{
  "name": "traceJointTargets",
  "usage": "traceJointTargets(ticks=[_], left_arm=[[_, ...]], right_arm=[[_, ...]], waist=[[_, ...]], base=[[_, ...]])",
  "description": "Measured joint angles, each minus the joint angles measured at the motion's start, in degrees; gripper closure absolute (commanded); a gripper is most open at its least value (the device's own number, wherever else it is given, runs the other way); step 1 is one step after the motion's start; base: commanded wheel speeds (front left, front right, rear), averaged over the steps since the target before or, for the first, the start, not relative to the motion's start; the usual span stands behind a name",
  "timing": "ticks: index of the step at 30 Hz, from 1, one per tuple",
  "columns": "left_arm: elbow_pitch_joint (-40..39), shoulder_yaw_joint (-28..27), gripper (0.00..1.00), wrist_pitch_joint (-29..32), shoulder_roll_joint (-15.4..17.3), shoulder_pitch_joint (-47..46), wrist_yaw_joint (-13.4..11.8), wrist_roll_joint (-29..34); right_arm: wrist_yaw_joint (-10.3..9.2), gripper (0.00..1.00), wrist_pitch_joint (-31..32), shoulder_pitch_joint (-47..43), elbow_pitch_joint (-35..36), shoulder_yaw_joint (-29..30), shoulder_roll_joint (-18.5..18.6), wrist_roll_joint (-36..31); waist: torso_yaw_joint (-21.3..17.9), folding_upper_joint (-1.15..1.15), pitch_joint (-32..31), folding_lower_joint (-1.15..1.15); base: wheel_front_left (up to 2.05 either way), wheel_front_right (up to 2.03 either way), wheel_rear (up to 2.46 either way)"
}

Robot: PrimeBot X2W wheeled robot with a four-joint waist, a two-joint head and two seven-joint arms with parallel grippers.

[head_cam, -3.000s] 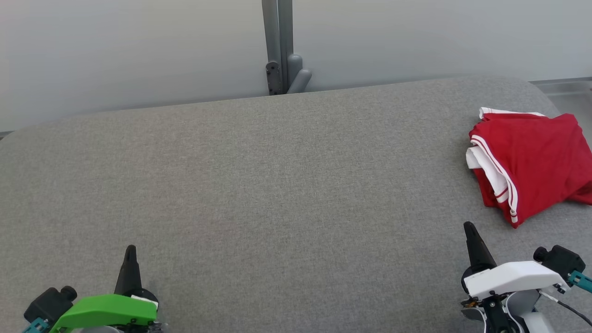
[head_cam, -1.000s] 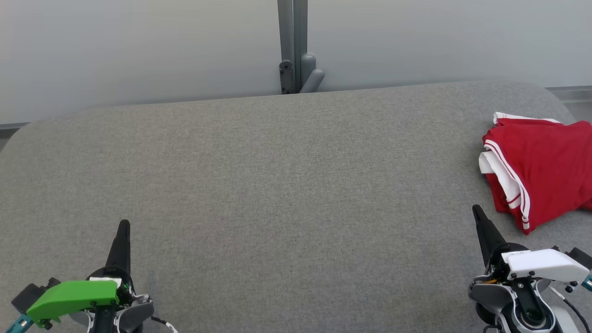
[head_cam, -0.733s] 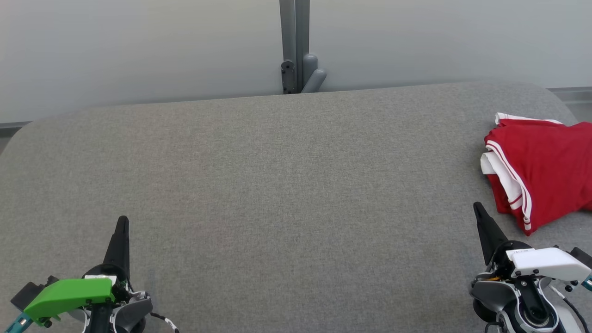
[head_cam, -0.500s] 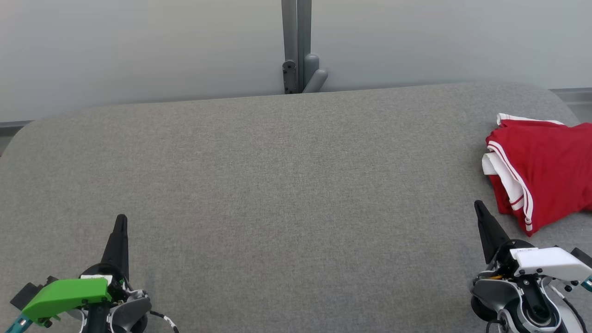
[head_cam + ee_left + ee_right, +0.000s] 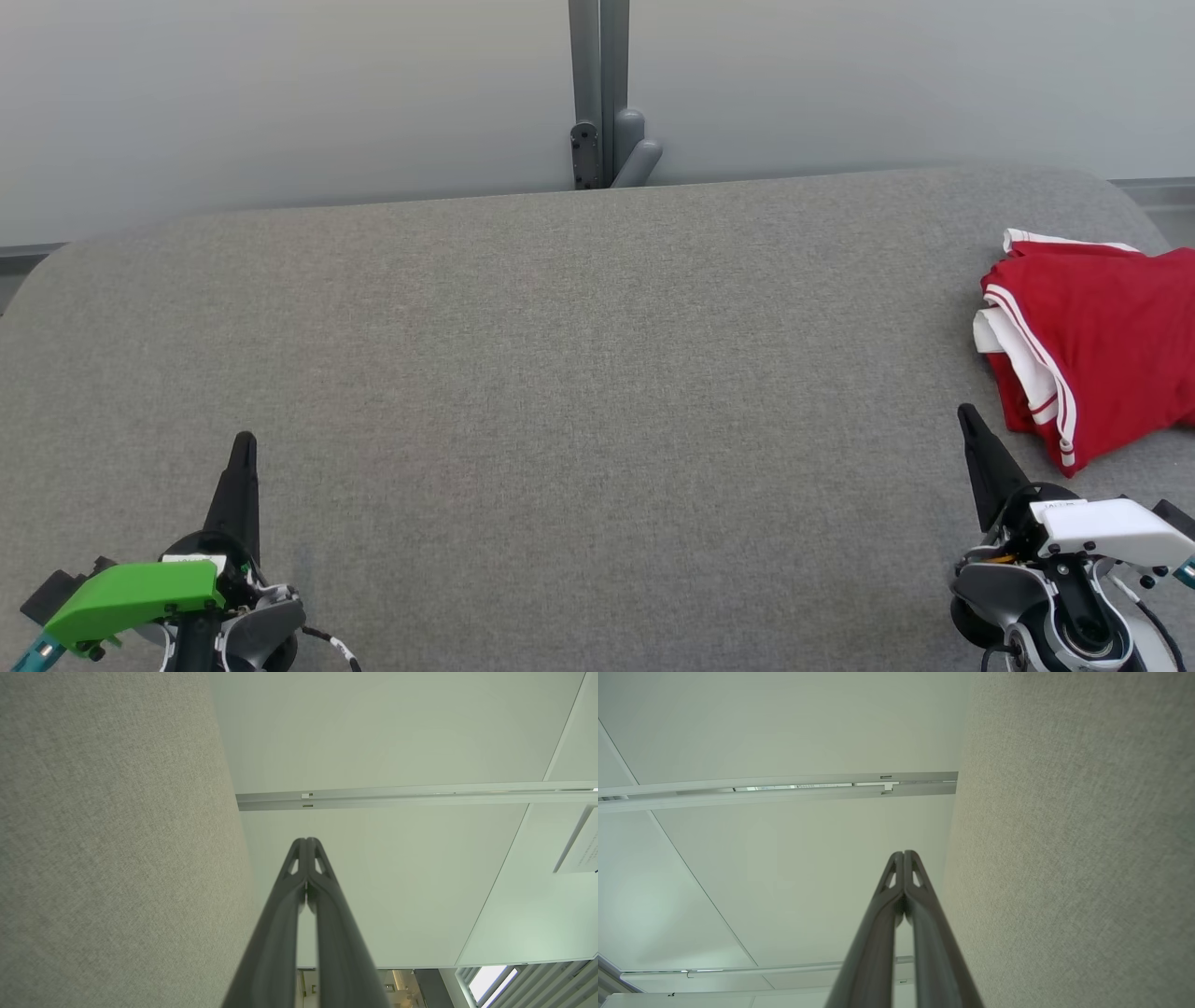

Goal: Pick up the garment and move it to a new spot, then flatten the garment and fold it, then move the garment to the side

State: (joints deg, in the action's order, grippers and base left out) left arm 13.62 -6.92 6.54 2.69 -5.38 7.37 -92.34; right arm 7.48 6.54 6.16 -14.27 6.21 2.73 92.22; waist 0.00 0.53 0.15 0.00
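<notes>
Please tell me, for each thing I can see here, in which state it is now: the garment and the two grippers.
garment: lying in a loose, folded bundle at the right side of the table, not held.
left gripper: jaws shut, holding nothing.
right gripper: jaws shut, holding nothing, near the garment but apart from it.

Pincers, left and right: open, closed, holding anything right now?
Left pincer: closed, holding nothing.
Right pincer: closed, holding nothing.
</notes>
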Motion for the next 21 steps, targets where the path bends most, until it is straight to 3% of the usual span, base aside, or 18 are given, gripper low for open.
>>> traceJointTargets(ticks=[21], left_arm=[[0.00, 0.00, 1.00, 0.01, 0.00, 0.00, 0.00, 0.00]], right_arm=[[0.00, 1.00, 0.00, 0.01, 0.01, 0.00, 0.00, 0.00]], waist=[[0.00, 0.00, 0.00, 0.00]], base=[[0.00, 0.00, 0.00]])
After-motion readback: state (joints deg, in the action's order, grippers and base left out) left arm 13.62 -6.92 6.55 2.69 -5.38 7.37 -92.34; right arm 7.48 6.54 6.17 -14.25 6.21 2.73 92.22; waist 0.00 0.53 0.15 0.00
